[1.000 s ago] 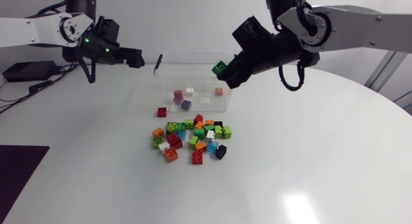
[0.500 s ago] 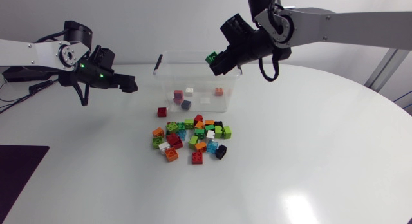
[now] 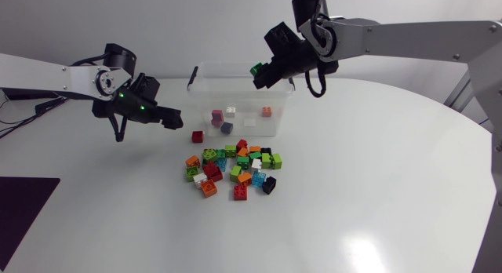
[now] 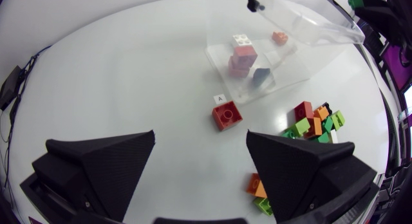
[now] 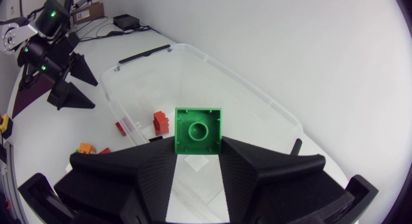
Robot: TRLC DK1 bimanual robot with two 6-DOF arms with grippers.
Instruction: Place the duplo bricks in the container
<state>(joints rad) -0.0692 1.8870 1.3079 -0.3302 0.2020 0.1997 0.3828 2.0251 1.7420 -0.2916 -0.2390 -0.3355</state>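
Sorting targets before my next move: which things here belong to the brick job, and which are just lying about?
Job: clear container; green brick in right gripper; bricks already inside; lone red brick; brick pile; open left gripper.
Lying about: small white label by the red brick.

Looks like a robotics lab: left arm (image 3: pixel 47 75) and right arm (image 3: pixel 416 31) over a white table (image 3: pixel 376 187), with toy bricks (image 3: pixel 235 167) and a clear container (image 3: pixel 205 100).

right gripper (image 5: pixel 197 150): clamped on green brick (image 5: pixel 197 129) | over open clear container (image 5: pixel 252 93) | reddish brick (image 5: pixel 159 122) inside | left gripper (image 5: pixel 72 82) beyond container, fingers spread
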